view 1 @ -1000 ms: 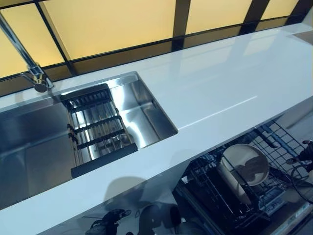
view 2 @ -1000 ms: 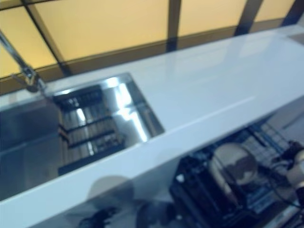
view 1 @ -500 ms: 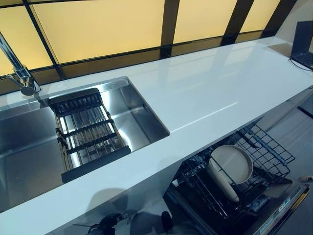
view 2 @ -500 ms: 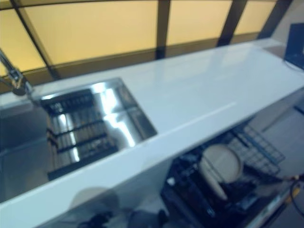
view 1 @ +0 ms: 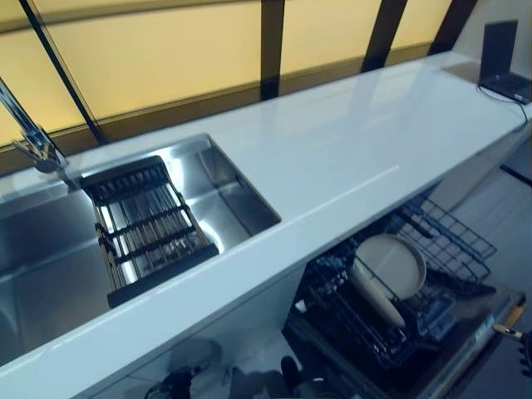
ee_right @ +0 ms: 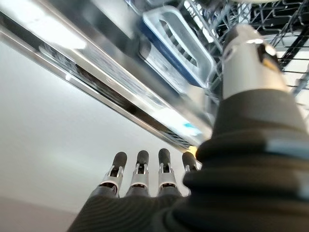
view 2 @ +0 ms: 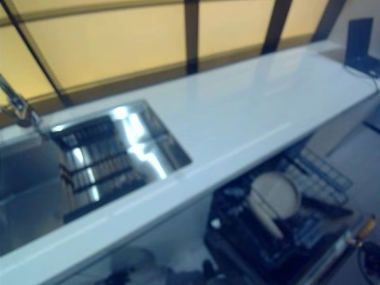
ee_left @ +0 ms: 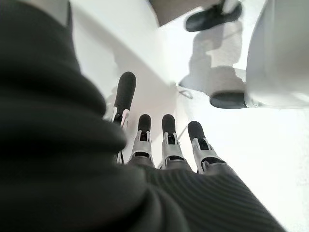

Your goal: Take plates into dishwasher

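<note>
Both hands empty: left hand (ee_left: 159, 145) fingers straight; right hand (ee_right: 145, 179) fingers straight. Plates (view 1: 389, 270) upright in rack (view 1: 449, 249), 4 o'clock.

On the tabletop (view 1: 332, 158), the sink (view 1: 50, 249) sits at nine o'clock, a drying rack (view 1: 145, 229) in it and the faucet (view 1: 29, 137) behind. A laptop (view 1: 503, 58) stands at two o'clock. Below, at five o'clock, plates (view 1: 386, 270) stand in the dishwasher rack (view 1: 453, 249).

No legible text, label or number: the markings on the dishwasher door edge (ee_right: 111, 82) are unreadable.
</note>
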Controlling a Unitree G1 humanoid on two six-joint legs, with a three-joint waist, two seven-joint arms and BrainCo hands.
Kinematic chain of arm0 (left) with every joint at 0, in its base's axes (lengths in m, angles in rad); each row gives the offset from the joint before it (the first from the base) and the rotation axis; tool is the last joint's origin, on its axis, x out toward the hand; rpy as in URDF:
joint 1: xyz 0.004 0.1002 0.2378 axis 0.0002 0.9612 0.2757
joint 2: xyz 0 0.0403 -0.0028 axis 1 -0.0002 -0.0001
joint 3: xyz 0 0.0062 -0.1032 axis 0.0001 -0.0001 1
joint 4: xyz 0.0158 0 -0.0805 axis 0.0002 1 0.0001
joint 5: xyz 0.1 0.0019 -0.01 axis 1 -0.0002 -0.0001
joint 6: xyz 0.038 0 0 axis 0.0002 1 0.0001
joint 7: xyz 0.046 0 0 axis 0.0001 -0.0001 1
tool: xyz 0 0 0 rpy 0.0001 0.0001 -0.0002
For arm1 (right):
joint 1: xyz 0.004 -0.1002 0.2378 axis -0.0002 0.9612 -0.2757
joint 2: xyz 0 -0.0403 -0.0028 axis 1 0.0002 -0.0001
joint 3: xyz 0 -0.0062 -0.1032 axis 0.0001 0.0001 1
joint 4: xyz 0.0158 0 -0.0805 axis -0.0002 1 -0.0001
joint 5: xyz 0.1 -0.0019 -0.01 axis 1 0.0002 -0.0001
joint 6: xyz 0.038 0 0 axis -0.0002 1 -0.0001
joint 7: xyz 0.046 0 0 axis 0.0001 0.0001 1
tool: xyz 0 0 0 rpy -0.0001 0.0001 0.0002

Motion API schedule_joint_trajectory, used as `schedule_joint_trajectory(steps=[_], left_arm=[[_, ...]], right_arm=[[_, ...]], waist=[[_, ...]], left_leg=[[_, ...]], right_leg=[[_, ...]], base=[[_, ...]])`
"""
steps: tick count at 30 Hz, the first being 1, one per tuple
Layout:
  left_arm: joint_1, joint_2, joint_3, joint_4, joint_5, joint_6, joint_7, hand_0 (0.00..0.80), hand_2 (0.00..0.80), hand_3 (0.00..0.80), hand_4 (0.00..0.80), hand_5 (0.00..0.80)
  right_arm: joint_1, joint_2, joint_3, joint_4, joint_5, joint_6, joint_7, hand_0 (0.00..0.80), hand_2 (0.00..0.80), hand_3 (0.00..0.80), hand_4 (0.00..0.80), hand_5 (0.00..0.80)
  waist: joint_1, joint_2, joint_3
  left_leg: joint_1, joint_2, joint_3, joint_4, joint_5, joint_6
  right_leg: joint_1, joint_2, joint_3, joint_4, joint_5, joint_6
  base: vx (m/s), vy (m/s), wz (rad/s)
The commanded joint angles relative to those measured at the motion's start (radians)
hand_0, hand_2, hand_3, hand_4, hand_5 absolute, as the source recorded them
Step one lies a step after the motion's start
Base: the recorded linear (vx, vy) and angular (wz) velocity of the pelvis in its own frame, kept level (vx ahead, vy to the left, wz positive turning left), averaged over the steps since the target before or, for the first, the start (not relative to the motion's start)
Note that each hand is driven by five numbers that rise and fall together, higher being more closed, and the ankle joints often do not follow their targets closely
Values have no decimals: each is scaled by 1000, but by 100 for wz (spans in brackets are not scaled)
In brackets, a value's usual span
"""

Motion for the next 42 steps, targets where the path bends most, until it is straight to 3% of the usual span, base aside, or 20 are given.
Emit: schedule_joint_trajectory(steps=[1, 2, 3, 6, 8, 10, 12, 14, 21, 28, 32, 37, 42], left_arm=[[-72, 96, 27, -24, -64, -51, 49, 0, 0, 0, 0, 0], [-55, 103, 41, -23, -66, -47, 48, 0, 0, 0, 0, 0], [-38, 110, 51, -20, -59, -44, 45, 0, 0, 0, 0, 0], [-19, 133, 73, -11, -97, -18, 31, 0, 0, 0, 0, 0], [-38, 141, 96, -4, -145, -8, 21, 0, 0, 0, 0, 0], [-75, 150, 94, -9, -131, -2, 9, 0, 0, 0, 0, 0], [-118, 165, 79, -14, -150, -12, 18, 0, 0, 0, 0, 0], [-137, 176, 83, -36, -235, -14, 35, 0, 0, 0, 0, 0], [-140, 164, 76, -85, -230, -29, 4, 0, 0, 0, 0, 0], [-104, 157, 105, -75, -243, -30, -19, 0, 0, 0, 0, 0], [-114, 146, 91, -81, -283, -46, -32, 0, 0, 0, 0, 0], [-140, 126, 67, -94, -338, -74, -36, 0, 0, 0, 0, 0], [-122, 95, 57, -95, -365, -97, -24, 0, 0, 0, 0, 0]], right_arm=[[-36, -17, 44, 17, -35, -42, 6, 0, 0, 0, 0, 0], [-40, -9, 54, 22, -52, -49, 18, 0, 0, 0, 0, 0], [-43, -1, 64, 29, -56, -49, 31, 0, 0, 0, 0, 0], [-57, 31, 81, 54, -5, -31, 29, 0, 0, 0, 0, 0], [-62, 87, 89, 83, 8, -38, -21, 0, 0, 0, 0, 0], [-60, 127, 88, 98, 59, -48, -90, 0, 0, 0, 0, 0], [-84, 169, 100, 107, 144, -63, -158, 0, 0, 0, 0, 0], [-99, 200, 106, 107, 176, -68, -202, 0, 0, 0, 0, 0], [-83, 201, 43, 106, 294, -107, -265, 0, 0, 0, 0, 0], [-84, 181, 3, 124, 394, -105, -303, 0, 0, 0, 0, 0], [-147, 197, 19, 117, 508, -127, -347, 0, 0, 0, 0, 0], [-243, 238, 49, 99, 684, -154, -349, 0, 0, 0, 0, 0], [-319, 286, 48, 63, 841, -211, -271, 0, 0, 0, 0, 0]], waist=[[40, 20, 64], [55, 21, 66], [73, 27, 67], [112, 54, 51], [148, 67, 32], [179, 52, 24], [200, 22, 35], [209, 17, 45], [223, 33, 67], [227, 85, 85], [232, 132, 140], [234, 181, 209], [244, 217, 236]], left_leg=[[79, -15, 5, -36, -62, 50], [84, -8, 27, -52, -50, 48], [89, 1, 39, -76, -33, 50], [75, 33, 33, -106, 14, 61], [12, 76, 46, -52, 25, 68], [-92, 112, 55, 73, 18, 61], [-196, 157, 77, 195, -8, 43], [-207, 186, 62, 181, 10, 18], [-203, 167, 21, 17, 112, -20], [-190, 148, -25, -54, 157, -34], [-272, 136, -45, 19, 166, -42], [-371, 127, -41, 165, 134, -34], [-404, 97, -43, 257, 91, -20]], right_leg=[[-68, 22, -201, -26, 39, 63], [-64, 12, -250, 10, 34, 62], [-55, 2, -264, 69, 26, 55], [-6, -32, -234, 202, -11, 29], [43, -99, -236, 297, -35, 9], [118, -152, -232, 261, -77, 6], [181, -146, -268, 160, -102, 25], [190, -114, -268, 130, -138, 46], [203, -85, -293, 71, -156, 63], [180, -83, -313, 120, -211, 36], [123, -91, -317, 232, -271, 4], [25, -125, -322, 418, -340, -30], [-26, -157, -324, 565, -403, -55]], base=[[-349, -27, -40], [-390, -50, -88], [-335, -69, -130], [-314, -138, -95], [-391, -294, -36], [-383, -461, -37], [-354, -507, -9], [-250, -328, -12], [-232, -185, -12], [-111, -48, 6], [-187, -2, 6], [-194, 38, 12], [-47, 77, 20]])
